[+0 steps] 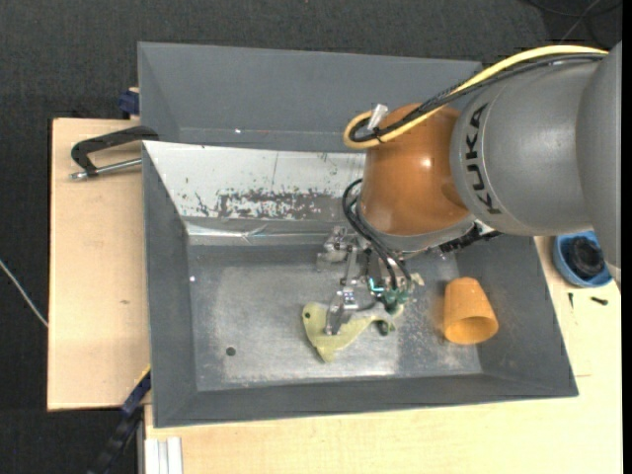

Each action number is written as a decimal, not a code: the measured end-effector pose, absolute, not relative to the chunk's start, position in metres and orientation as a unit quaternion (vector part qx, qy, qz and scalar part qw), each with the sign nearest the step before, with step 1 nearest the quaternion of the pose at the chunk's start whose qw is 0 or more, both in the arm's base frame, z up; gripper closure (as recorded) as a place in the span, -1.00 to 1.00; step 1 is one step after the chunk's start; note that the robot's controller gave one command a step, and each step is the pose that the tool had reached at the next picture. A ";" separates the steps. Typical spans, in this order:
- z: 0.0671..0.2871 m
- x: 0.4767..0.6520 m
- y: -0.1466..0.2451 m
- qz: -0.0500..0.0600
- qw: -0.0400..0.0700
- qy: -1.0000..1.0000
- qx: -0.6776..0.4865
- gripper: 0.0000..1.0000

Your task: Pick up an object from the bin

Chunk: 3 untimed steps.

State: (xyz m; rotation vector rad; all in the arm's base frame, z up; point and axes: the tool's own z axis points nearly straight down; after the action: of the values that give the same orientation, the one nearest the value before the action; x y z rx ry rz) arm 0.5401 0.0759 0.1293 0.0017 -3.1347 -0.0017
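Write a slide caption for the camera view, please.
Gripper low over a pale yellow-green piece in the bin, orange cup nearby.

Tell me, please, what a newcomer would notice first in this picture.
The big grey arm with its orange cover reaches in from the right, its gripper low over the middle of the bin. Just below the gripper lies a pale yellow-green flat piece, and an orange cup stands out near the right wall.

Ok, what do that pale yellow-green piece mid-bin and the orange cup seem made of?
Pale yellow-green piece: probably soft plastic or rubber; flat, irregular outline, dull surface. Orange cup: likely moulded plastic; even colour, smooth matte wall. Look alone leaves both open.
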 end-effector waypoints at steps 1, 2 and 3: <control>0.073 0.534 0.050 -0.003 0.000 -0.999 0.045 -1.00; 0.092 0.565 0.051 -0.001 -0.004 -0.995 0.105 -1.00; 0.074 0.556 0.047 -0.001 -0.002 -0.981 0.193 -1.00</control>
State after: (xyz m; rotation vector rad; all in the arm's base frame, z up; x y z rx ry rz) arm 0.5565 0.0465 0.0744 0.6084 -3.0858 -0.0047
